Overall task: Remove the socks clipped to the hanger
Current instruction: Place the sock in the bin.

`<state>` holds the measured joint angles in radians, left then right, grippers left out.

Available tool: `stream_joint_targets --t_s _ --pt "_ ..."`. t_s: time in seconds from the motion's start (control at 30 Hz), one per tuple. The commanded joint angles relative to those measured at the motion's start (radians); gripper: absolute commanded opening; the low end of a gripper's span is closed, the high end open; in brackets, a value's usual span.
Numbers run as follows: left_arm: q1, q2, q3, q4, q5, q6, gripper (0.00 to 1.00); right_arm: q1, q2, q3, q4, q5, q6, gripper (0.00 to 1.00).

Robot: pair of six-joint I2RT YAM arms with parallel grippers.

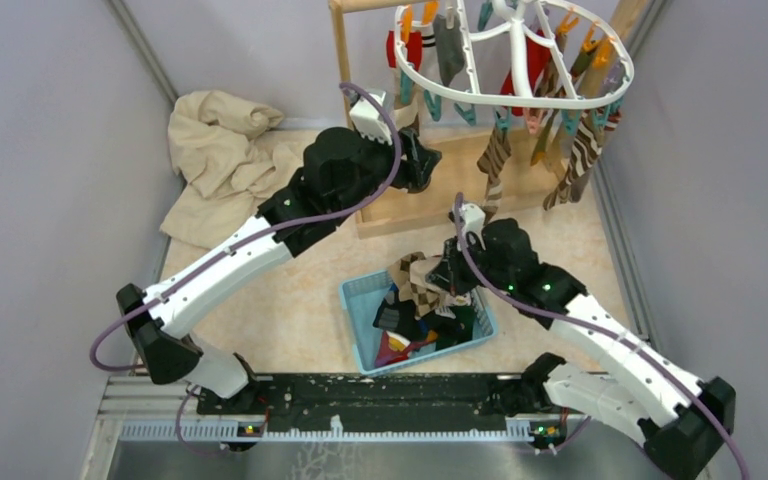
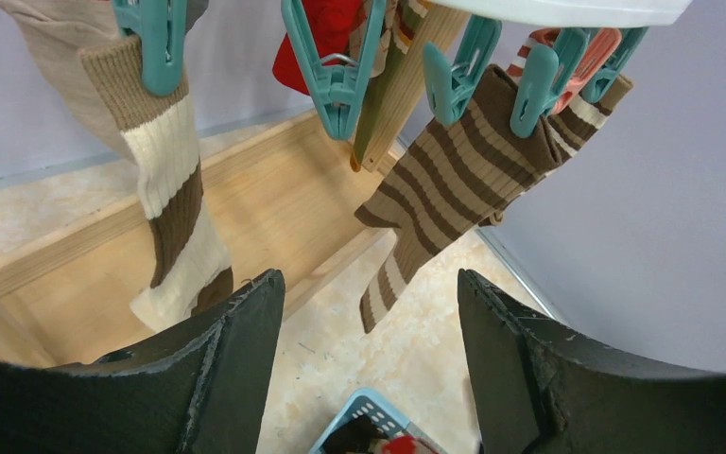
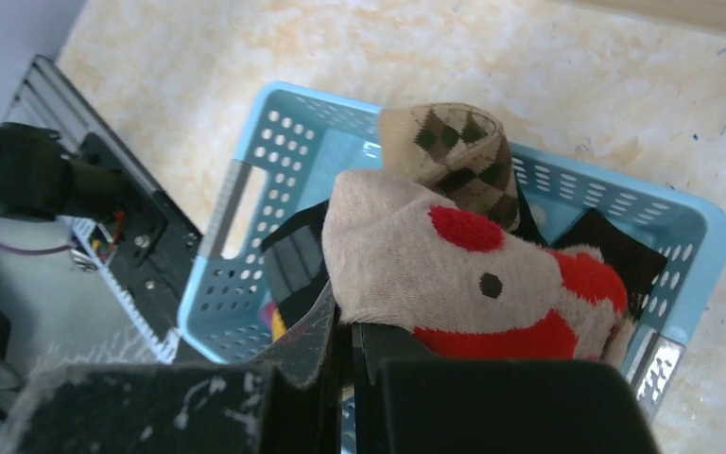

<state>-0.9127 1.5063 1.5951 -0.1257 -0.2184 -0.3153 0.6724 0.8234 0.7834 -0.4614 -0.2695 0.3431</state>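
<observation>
The white oval hanger point(image 1: 520, 98) hangs at the back right with several socks on orange and teal clips. My left gripper point(image 1: 428, 160) is open and empty below its near rim. In the left wrist view the gripper point(image 2: 371, 284) faces a brown striped sock point(image 2: 463, 180) held by teal clips, a cream and brown banded sock point(image 2: 175, 189) to the left, and an empty teal clip point(image 2: 336, 76) between them. My right gripper point(image 1: 447, 272) is over the blue basket. Its jaws point(image 3: 350, 326) are shut on the hem of a snowman sock point(image 3: 454, 274).
The blue basket point(image 1: 358, 300) holds several loose socks, among them an argyle one point(image 3: 454, 151). The light wooden stand point(image 2: 284, 208) has its base under the hanger. A large beige cloth point(image 1: 215, 160) lies at the back left. Grey walls close in both sides.
</observation>
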Motion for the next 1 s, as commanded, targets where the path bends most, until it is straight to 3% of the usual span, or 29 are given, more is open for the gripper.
stream_joint_targets --t_s 0.0,0.17,0.47,0.73,0.77,0.87,0.97 --pt "0.000 -0.057 -0.039 0.039 0.005 0.027 0.73 0.024 0.092 -0.042 0.169 0.017 0.007 0.00" --pt "0.000 -0.098 -0.095 0.041 -0.013 0.033 0.74 0.086 0.190 -0.081 0.221 0.007 0.011 0.00" --pt "0.001 -0.120 -0.133 0.048 -0.031 0.041 0.75 0.331 0.273 -0.131 0.251 -0.004 0.050 0.00" --pt "0.003 -0.161 -0.180 0.060 -0.066 0.043 0.75 0.359 0.382 -0.180 0.371 -0.062 0.103 0.00" --pt "0.003 -0.164 -0.183 0.058 -0.071 0.044 0.76 0.360 0.400 -0.172 0.359 -0.057 0.101 0.02" --pt "0.005 -0.171 -0.182 0.052 -0.078 0.050 0.76 0.360 0.390 -0.148 0.307 -0.014 0.090 0.22" --pt "0.006 -0.177 -0.183 0.051 -0.083 0.054 0.76 0.359 0.307 -0.109 0.227 0.047 0.081 0.30"
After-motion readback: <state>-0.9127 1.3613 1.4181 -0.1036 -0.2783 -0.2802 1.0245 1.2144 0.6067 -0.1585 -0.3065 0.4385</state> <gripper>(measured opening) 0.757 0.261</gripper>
